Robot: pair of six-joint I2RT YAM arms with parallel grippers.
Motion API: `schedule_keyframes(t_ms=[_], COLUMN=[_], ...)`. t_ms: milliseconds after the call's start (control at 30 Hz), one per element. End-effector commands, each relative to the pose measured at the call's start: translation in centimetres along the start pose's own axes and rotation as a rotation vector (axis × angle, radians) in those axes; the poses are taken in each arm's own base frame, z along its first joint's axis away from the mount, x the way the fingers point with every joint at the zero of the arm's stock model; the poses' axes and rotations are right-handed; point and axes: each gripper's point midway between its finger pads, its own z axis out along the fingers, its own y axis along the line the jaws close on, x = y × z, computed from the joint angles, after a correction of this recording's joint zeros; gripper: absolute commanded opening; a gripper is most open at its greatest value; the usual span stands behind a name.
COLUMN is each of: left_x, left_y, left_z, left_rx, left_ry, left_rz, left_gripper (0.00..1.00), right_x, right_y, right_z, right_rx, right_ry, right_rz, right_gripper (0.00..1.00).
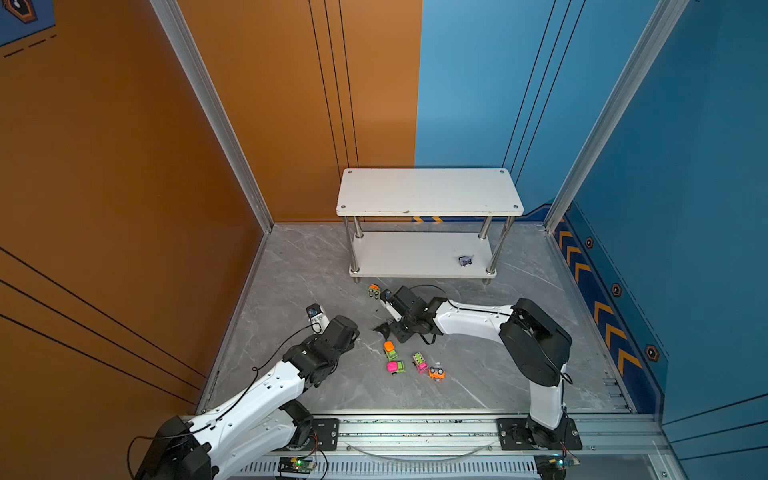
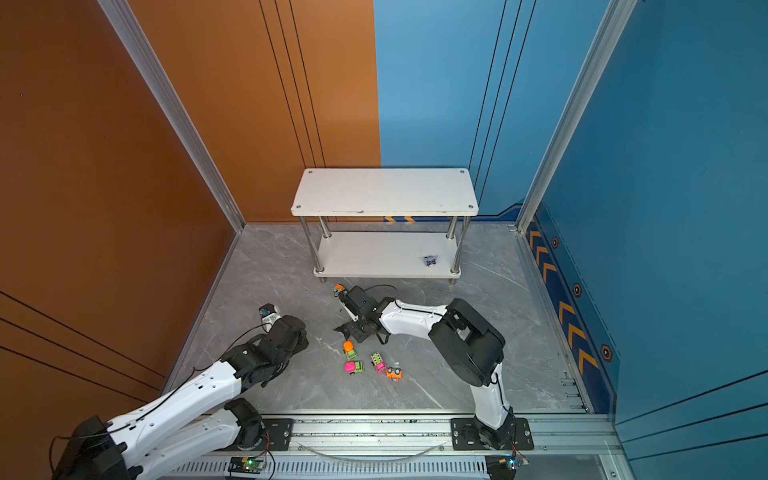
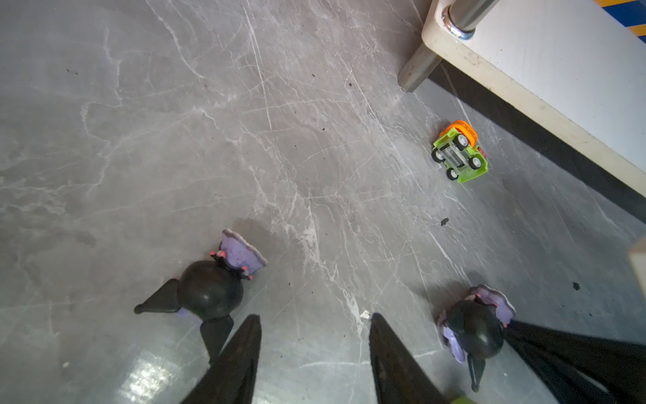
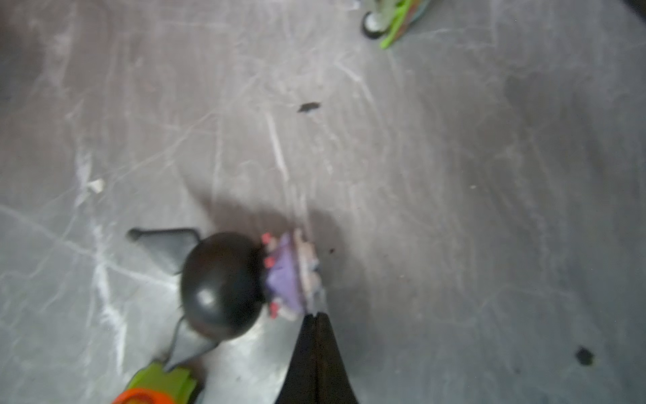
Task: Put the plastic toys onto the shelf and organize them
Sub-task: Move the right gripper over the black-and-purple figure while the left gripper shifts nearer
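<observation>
Right gripper [image 4: 314, 316]: fingers pressed together with nothing between them, tips touching the lilac base rim of a figurine [image 4: 223, 286] on the floor [image 4: 454, 175]. Its black head is off to one side, so its long axis runs across the fingers. Left gripper [image 3: 316, 316] is spread and empty, with a second figurine [image 3: 209, 290] just outside one finger; the shelf [image 1: 415, 253] is well beyond.

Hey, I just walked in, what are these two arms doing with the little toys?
They are moving small toys onto the white shelf. One figurine already lies on its lower board. The right gripper is shut, tips at the lilac base of a second figurine on the floor; whether it pinches it is unclear. The left gripper is open over bare floor beside a third figurine. Five toy cars lie on the floor, the flipped car nearest the shelf.
</observation>
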Motion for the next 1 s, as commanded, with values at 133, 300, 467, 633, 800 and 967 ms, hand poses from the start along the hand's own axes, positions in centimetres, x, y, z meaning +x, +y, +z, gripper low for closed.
schedule_keyframes(t_ms=[133,300,467,633,800,967], left_x=[-0.2,-0.4,-0.3,-0.2,0.4,0.1], left_y=[0.9,0.8,-0.1,-2.5,-3.8,-4.9], left_z=[0.1,0.2,0.8,1.7,3.0,4.0], left_rx=[0.016,0.038,0.09,0.186,0.192,0.191], left_ry=[0.005,0.002,0.011,0.016,0.059,0.073], left_rz=[-0.008,-0.012,-0.017,-0.015,0.011,0.022], left_gripper=[0.53,0.57,0.58,0.62,0.62,0.62], right_x=[-2.5,-0.1,1.8,1.9,1.1,0.3], right_y=[0.0,2.5,4.6,4.8,4.5,4.0], right_z=[-1.8,-3.3,-3.8,-2.9,-1.8,-1.0], right_rx=[0.008,0.028,0.018,0.013,0.019,0.05], right_ry=[-0.05,-0.048,-0.029,-0.022,-0.04,-0.056], right_rz=[0.018,-0.083,-0.138,-0.126,-0.109,-0.118], right_gripper=[0.02,0.19,0.44,0.47,0.48,0.51])
